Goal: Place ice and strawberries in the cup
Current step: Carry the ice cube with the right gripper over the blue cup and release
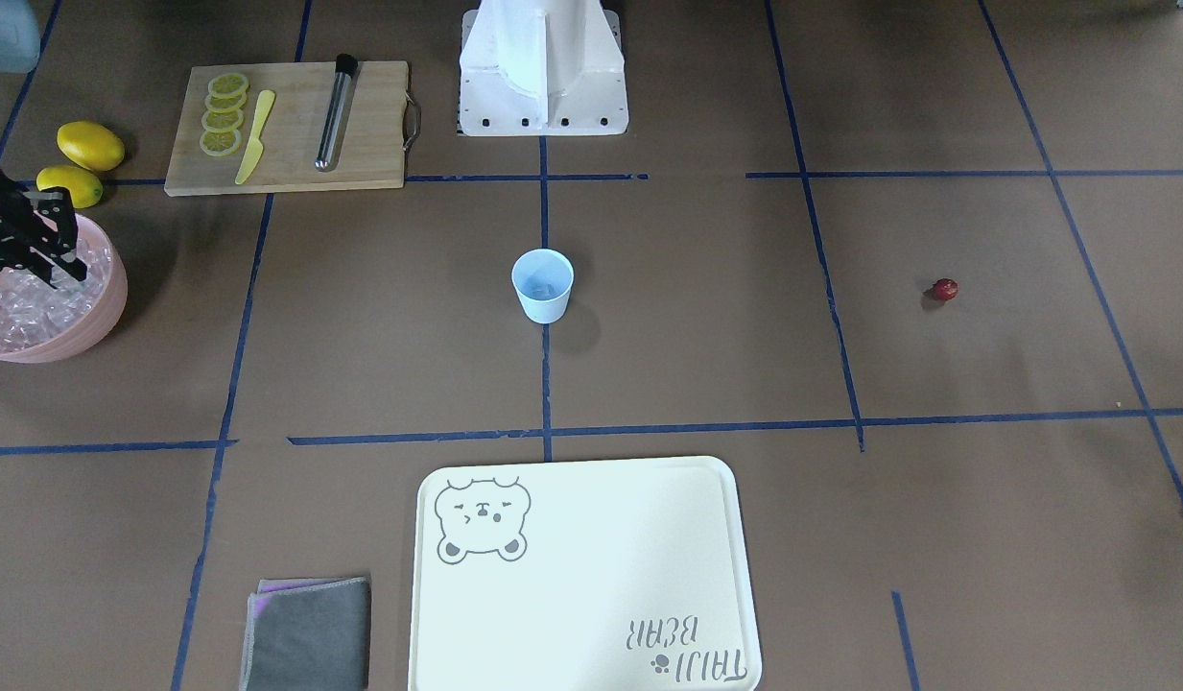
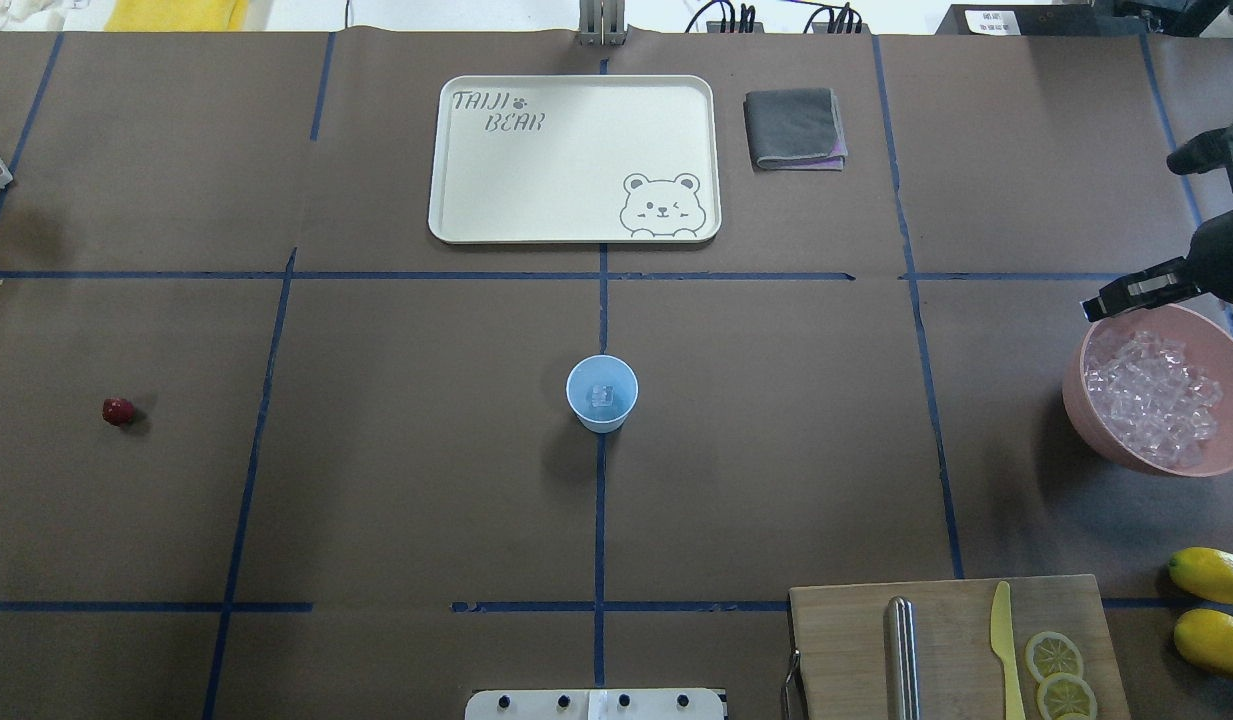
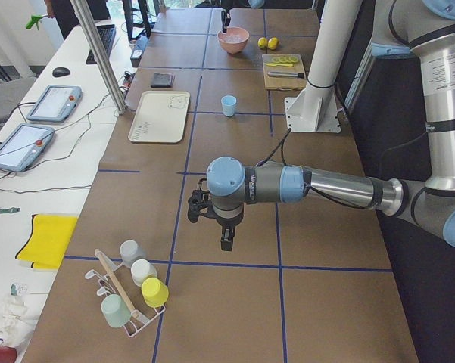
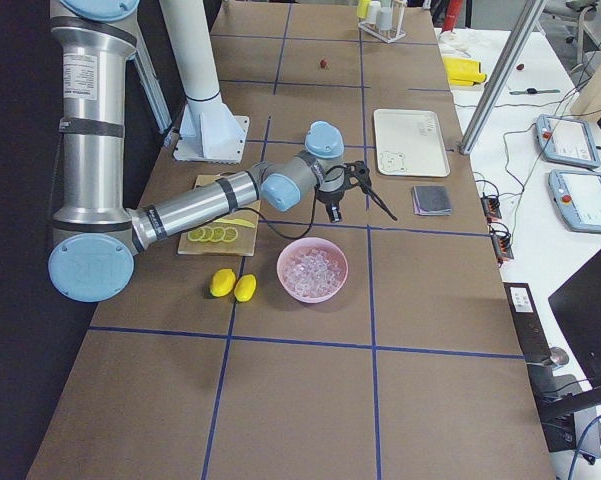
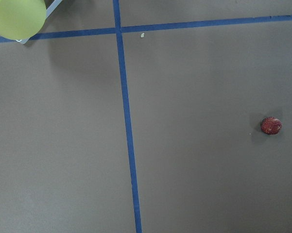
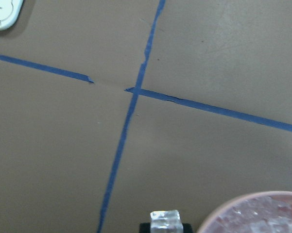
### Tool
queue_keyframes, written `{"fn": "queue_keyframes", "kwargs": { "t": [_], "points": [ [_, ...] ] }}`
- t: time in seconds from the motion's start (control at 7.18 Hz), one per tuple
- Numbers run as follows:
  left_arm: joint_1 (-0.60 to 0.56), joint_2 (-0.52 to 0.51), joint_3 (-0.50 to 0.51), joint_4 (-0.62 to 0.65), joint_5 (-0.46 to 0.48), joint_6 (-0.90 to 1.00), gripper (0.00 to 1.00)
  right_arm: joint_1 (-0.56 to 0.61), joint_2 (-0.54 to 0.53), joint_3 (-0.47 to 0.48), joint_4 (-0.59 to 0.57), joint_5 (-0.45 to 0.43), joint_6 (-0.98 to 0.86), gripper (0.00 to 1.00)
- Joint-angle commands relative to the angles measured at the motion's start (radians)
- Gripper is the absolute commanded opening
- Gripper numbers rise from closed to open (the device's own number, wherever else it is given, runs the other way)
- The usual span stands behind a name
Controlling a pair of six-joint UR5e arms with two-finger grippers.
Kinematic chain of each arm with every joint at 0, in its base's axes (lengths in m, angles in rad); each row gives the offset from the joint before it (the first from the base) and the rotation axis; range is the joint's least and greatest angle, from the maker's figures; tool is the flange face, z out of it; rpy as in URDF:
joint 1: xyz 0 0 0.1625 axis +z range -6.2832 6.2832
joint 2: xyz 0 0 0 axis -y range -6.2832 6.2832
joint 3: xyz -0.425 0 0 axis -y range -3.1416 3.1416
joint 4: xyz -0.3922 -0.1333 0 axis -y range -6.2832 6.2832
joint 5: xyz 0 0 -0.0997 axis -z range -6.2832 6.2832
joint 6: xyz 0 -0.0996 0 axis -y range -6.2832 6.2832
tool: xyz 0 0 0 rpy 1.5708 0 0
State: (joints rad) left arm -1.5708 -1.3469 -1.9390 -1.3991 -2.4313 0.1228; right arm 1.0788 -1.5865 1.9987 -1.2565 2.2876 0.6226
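The pale-blue cup (image 2: 602, 392) stands upright at the table's centre with one ice cube inside; it also shows in the front view (image 1: 542, 285). The ice (image 2: 1154, 398) is heaped in a pink bowl (image 2: 1084, 400) at the robot's far right. My right gripper (image 2: 1101, 303) hangs over the bowl's far rim. In the right wrist view it is shut on one clear ice cube (image 6: 165, 221). The strawberry (image 2: 118, 410) lies alone on the left side, and it also shows in the left wrist view (image 5: 270, 125). My left gripper (image 3: 224, 242) shows only in the exterior left view, above the table; whether it is open I cannot tell.
A wooden board (image 2: 956, 640) carries lemon slices, a yellow knife (image 2: 1004, 650) and a metal rod (image 2: 902, 655). Two lemons (image 2: 1211, 575) lie beside it. A cream tray (image 2: 576, 160) and a grey cloth (image 2: 794, 128) lie on the far side. A cup rack (image 3: 129, 291) stands at the left end.
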Motion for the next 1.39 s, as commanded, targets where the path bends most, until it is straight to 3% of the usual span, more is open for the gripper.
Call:
{"fn": "queue_keyframes", "kwargs": {
  "t": [0.0, 0.14, 0.56, 0.97, 1.25],
  "points": [
    [0.0, 0.0, -0.003, 0.002, 0.0, 0.0, 1.0, -0.073, 0.176, 0.012, -0.006, 0.032, 0.38, 0.0],
    [0.0, 0.0, -0.005, 0.002, 0.0, 0.0, 1.0, -0.167, 0.269, 0.008, -0.01, -0.017, 0.519, 0.0],
    [0.0, 0.0, -0.017, 0.003, 0.0, 0.0, 1.0, -0.463, 0.498, -0.065, -0.018, -0.322, 0.9, 0.01],
    [0.0, 0.0, -0.018, 0.005, 0.0, 0.0, 1.0, -0.612, 0.675, -0.249, -0.017, -0.511, 0.991, 0.03],
    [0.0, 0.0, -0.02, 0.003, -0.002, 0.0, 1.0, -0.629, 0.669, -0.271, -0.015, -0.511, 0.988, 0.3]
  ]
}}
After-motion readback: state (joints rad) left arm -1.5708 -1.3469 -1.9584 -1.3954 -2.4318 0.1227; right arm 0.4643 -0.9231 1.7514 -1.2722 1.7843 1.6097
